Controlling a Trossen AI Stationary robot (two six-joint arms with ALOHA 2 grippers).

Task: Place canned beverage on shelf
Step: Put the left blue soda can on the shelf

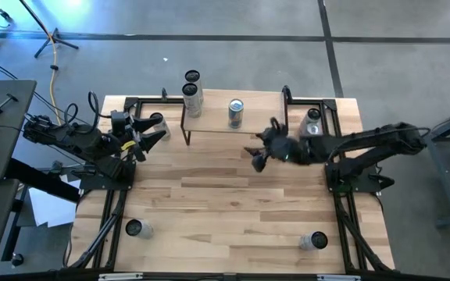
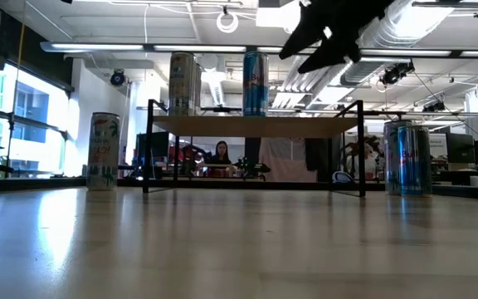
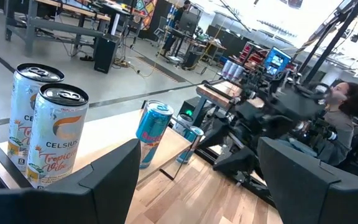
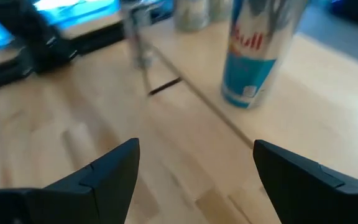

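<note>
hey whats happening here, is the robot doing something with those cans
It is stocking cans onto the shelf. Two Celsius cans and a blue Red Bull can already stand on it. The right tool hovers open and empty just in front of the Red Bull can. The left tool waits open by the shelf's left end, holding nothing. More cans stand around the table.

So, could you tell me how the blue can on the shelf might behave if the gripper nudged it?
The blue can stands upright, tall and slim, so it would probably tip rather than slide. Its shiny metal wall looks smooth, possibly slippery. Once on its side it would likely roll off the narrow shelf.
</note>
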